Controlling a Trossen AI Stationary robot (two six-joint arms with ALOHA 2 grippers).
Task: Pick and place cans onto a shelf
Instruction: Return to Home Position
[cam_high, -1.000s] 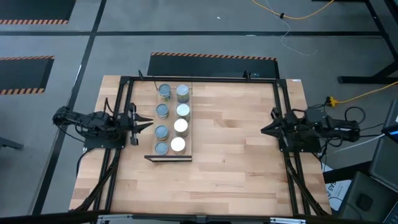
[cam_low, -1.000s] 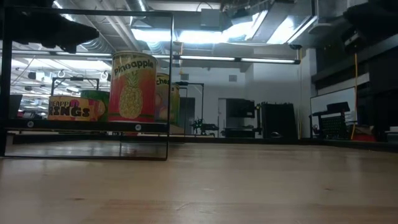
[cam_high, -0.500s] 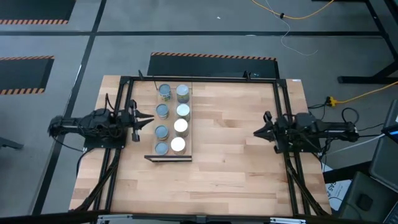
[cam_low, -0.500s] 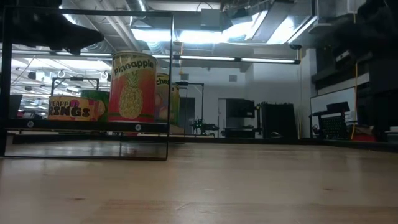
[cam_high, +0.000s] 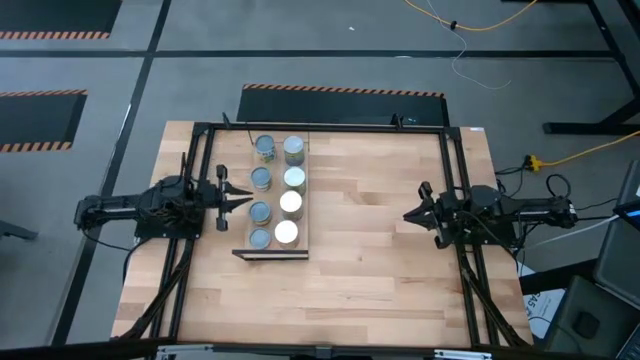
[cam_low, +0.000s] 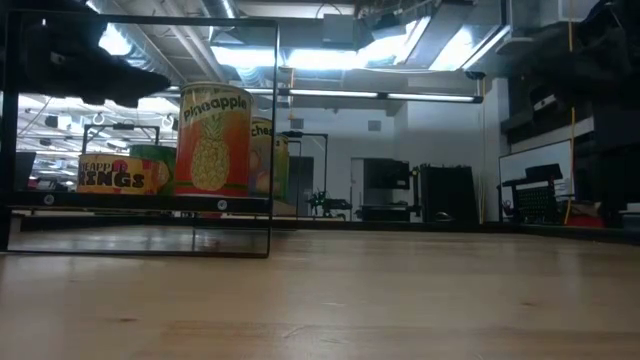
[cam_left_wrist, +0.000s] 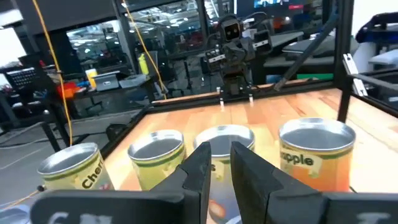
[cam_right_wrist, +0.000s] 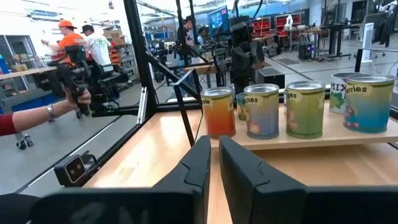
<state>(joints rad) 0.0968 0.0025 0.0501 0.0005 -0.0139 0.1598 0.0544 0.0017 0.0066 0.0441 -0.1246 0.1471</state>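
Observation:
Several cans (cam_high: 275, 190) stand upright in two rows on the shelf (cam_high: 304, 215), a light-wood plank on the table's left half with a dark near end. The low view shows a pineapple can (cam_low: 213, 140) at the front of the raised shelf (cam_low: 140, 201). My left gripper (cam_high: 245, 200) is slightly open and points level at the cans (cam_left_wrist: 155, 155) from the table's left side, a short way off. My right gripper (cam_high: 407, 215) is shut and held level at the table's right side, facing the cans (cam_right_wrist: 261, 109) from far off.
A black frame (cam_high: 452, 180) runs around the table. A stretch of wood tabletop (cam_high: 360, 220) lies between the shelf and my right arm. Beyond the table, the right wrist view shows a person's hand (cam_right_wrist: 74, 99) holding a device.
My right gripper has sunk and reached a little toward the table's middle. My left arm has come down slightly, and its gripper still points at the shelf. The cans have stayed where they were.

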